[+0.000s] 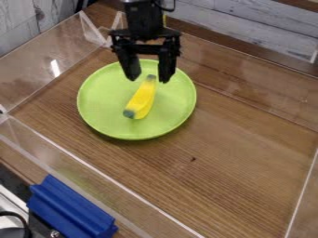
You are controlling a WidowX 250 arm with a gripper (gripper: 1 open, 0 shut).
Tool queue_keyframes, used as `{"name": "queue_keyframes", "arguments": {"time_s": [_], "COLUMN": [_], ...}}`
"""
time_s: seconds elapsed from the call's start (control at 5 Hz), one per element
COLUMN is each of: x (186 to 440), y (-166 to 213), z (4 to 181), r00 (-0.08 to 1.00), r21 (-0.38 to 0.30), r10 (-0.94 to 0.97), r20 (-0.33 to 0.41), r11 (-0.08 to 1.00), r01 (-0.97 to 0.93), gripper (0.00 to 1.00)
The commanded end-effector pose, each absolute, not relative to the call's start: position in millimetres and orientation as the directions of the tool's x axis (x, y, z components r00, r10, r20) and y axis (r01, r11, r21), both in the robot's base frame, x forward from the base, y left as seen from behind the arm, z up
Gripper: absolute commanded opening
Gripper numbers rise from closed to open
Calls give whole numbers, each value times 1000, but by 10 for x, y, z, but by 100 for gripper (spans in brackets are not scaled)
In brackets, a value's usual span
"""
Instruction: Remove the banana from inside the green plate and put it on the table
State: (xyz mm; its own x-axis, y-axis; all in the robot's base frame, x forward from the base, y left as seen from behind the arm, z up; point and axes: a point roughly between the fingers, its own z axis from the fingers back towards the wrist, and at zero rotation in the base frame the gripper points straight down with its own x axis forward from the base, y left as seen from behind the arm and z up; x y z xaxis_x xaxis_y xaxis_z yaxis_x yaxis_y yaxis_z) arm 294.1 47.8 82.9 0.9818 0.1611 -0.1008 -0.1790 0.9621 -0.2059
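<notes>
The yellow banana lies inside the green plate, its dark tip toward the front left. The plate rests on the brown wood-grain table. My gripper hangs over the banana's far end, open, one black finger on each side of it. Whether the fingertips touch the banana is unclear. Nothing is held.
Clear acrylic walls border the tabletop on all sides. A blue ridged block sits outside the wall at the front left.
</notes>
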Motion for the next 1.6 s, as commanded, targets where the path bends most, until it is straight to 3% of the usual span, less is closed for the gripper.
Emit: {"name": "queue_keyframes", "arguments": {"time_s": [0.0,1.4], "x": [2978,2967], "y": [475,491], "z": [863,416], "r00": [988,990], "r21": [-199,-170], "r10": [144,133], "r20": [-58,-54], "r11": [968,975], "r01": [-153,-140], "gripper": [100,100]}}
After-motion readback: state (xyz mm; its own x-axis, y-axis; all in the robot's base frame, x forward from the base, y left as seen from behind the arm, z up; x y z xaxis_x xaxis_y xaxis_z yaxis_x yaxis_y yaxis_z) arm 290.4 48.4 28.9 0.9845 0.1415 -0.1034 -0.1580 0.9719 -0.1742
